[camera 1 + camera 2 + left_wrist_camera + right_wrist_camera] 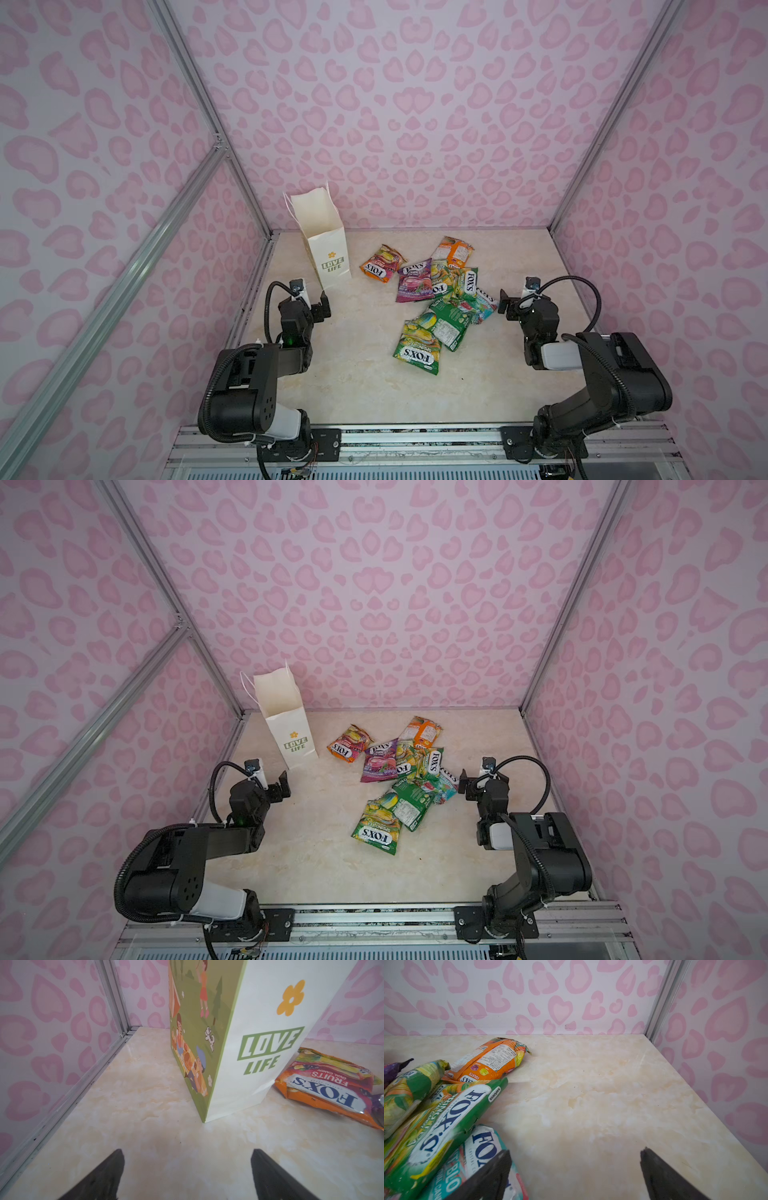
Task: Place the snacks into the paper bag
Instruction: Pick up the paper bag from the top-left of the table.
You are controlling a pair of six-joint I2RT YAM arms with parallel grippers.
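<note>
With left gripper (187,1153) and right gripper (575,1153) both spread wide and empty, pinch the likely light, slippery snacks (432,299), heaped beside the upright paper bag (328,253), by a flat sealed edge.

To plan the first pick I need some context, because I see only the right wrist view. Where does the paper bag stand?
Observer: The tall cream-white paper bag with green lettering stands upright at the far left corner of the cream marbled table, its mouth open upward.
Operator: Is the left pincer free?
Observer: Yes, the left pincer is open and empty, facing the bag's near corner.
Operator: Are there packets behind my camera?
Observer: A green glossy candy packet lies nearest the table's front edge, outside your view.
</note>
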